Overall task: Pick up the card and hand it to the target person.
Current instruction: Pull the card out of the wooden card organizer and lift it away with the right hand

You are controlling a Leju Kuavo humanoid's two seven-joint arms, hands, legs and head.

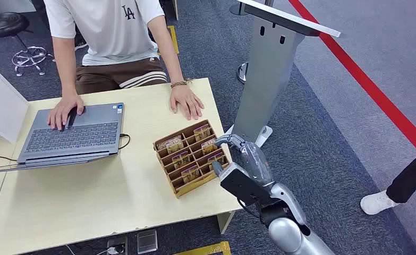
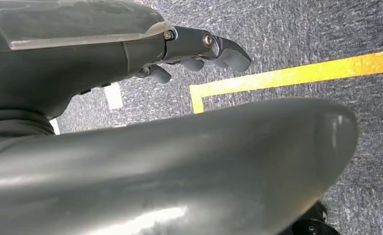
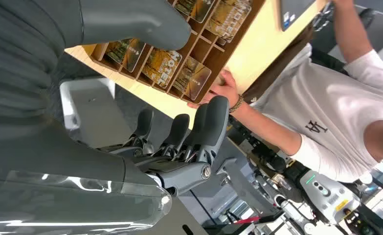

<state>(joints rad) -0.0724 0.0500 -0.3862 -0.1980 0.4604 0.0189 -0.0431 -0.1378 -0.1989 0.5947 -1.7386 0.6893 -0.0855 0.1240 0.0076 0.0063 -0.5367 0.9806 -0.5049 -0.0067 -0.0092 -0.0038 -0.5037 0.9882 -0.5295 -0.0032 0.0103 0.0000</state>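
A: Several cards (image 1: 190, 154) are sitting upright in the slots of the brown wooden card holder (image 1: 180, 188), near the right edge of the pale table (image 1: 88, 196). None is being held.

B: Right hand (image 1: 228, 142)?

A: It is hovering at the holder's right side, just beside the nearest cards. Fingers (image 3: 214, 122) are lying apart and lightly curved, gripping nothing; the thumb (image 3: 130, 22) is reaching over the holder's slots.

B: Left hand (image 2: 199, 51)?

A: It is hanging over the grey carpet (image 2: 297, 29), close to a yellow floor line (image 2: 287, 76). Fingers are open and nearly straight, nothing in them.

B: Person (image 1: 110, 32)?

A: Sitting across the table, one hand (image 1: 186, 101) lying flat just behind the holder, the other resting on the laptop (image 1: 73, 135).
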